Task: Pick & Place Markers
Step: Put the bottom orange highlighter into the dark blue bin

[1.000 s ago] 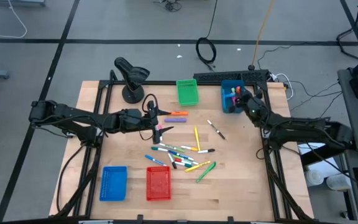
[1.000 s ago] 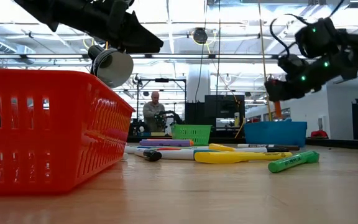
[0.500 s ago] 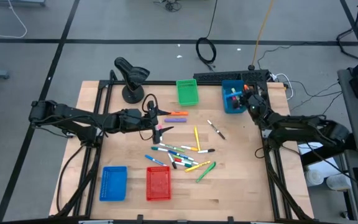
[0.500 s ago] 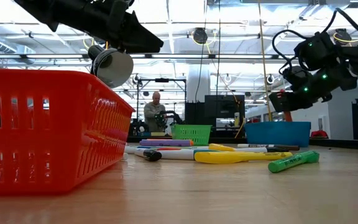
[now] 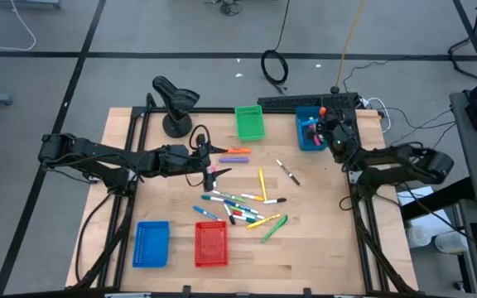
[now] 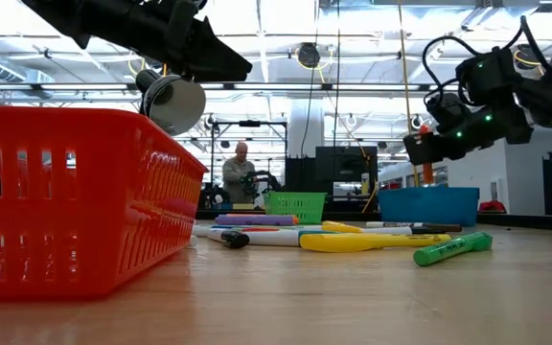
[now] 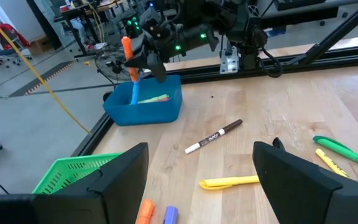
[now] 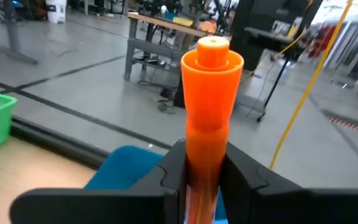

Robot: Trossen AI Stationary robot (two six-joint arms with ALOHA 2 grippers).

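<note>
Wooden table carries scattered markers at its middle. One orange-capped marker stands upright, pinched by the right gripper over the blue bin at the far edge. Left gripper, fingers spread, hovers near the pile.

A grey floor crossed by dark seams surrounds the table; a coiled black cable lies at 12 o'clock. Beyond — a bright hall with ceiling lights, a person seated among desks
</note>
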